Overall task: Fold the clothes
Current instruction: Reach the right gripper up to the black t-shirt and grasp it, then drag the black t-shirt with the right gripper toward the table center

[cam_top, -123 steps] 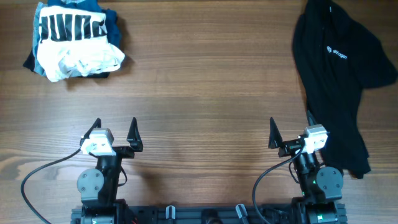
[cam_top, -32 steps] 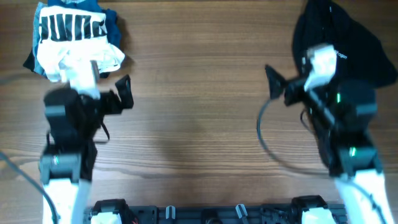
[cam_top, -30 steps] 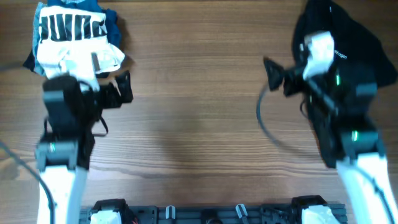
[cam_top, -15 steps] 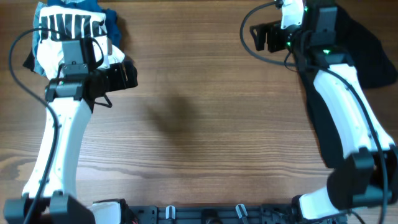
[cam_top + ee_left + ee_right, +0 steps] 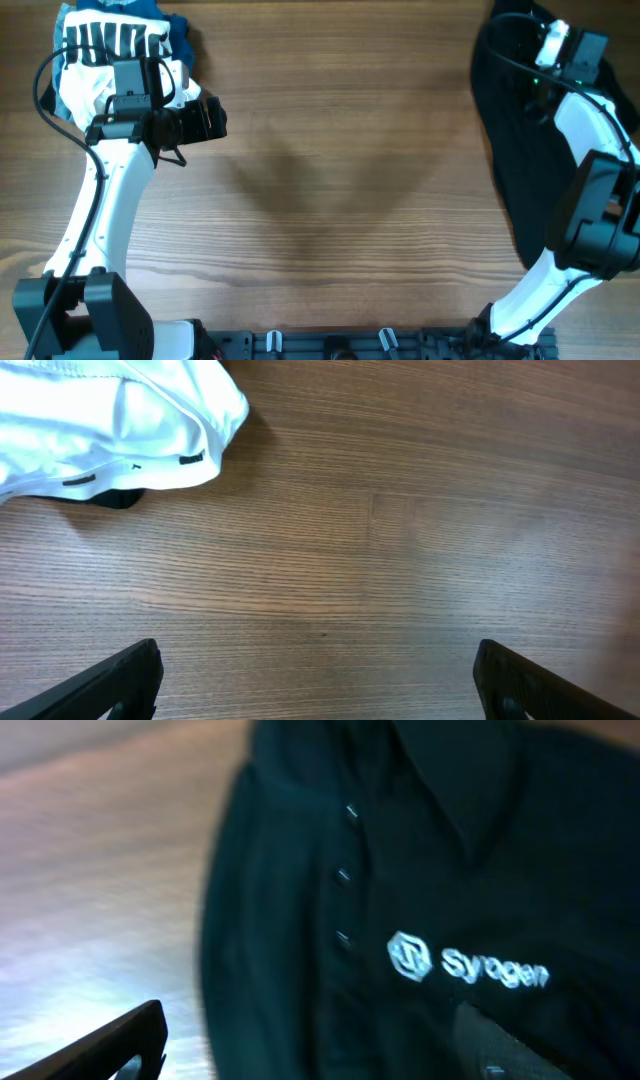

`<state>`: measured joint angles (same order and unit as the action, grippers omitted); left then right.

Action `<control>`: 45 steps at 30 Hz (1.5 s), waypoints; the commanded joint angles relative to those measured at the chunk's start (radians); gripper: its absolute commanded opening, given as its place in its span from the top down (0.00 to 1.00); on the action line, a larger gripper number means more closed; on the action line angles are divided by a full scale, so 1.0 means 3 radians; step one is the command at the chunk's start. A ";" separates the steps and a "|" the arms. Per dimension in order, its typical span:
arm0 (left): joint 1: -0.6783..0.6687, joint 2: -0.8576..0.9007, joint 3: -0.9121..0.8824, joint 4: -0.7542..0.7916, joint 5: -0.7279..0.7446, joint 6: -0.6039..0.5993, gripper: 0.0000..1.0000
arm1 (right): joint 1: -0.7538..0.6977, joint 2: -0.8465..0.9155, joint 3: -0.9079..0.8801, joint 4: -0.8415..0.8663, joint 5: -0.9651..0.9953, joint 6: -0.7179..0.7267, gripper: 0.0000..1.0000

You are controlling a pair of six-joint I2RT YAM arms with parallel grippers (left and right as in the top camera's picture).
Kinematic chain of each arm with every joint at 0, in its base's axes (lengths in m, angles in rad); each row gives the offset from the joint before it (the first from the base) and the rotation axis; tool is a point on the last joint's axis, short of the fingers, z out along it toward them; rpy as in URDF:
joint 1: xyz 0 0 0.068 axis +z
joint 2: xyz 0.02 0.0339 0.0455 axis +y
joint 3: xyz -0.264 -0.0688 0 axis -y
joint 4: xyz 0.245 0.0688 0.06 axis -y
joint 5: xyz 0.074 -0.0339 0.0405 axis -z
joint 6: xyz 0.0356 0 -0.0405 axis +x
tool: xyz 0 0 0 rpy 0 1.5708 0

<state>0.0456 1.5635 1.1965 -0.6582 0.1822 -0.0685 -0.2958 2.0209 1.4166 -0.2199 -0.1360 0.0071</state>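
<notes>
The black collared shirt [image 5: 530, 150] lies crumpled along the right side of the table. In the right wrist view its button placket [image 5: 345, 875] and white chest logo [image 5: 465, 965] show. My right gripper [image 5: 300, 1060] is open and empty, hovering just above the shirt near the placket. In the overhead view my right arm [image 5: 590, 110] reaches over the shirt's upper part, and its fingers are lost against the black fabric. My left gripper [image 5: 218, 120] is open and empty over bare wood; it also shows in the left wrist view [image 5: 320, 695].
A bundle of white and blue garments with a black-and-white striped print [image 5: 115, 55] sits at the far left, just behind my left gripper. Its white edge shows in the left wrist view [image 5: 110, 420]. Bare wooden table [image 5: 340, 150] lies between the two arms.
Both arms have risen from their rest pose and reached out. My right gripper has moved forward from the bare wood to above the shirt. My left gripper has moved forward toward the garment bundle.
</notes>
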 commanded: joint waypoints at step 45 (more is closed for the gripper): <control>0.0153 -0.0132 0.0052 0.0540 0.0177 0.0000 0.12 | 0.2384 -0.0346 0.0732 -0.2770 -0.0511 -0.0399 0.96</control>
<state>0.0734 1.5452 1.1965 -0.4770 0.2268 -0.0689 0.3721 1.9518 1.6245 -0.9863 -0.2520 -0.0643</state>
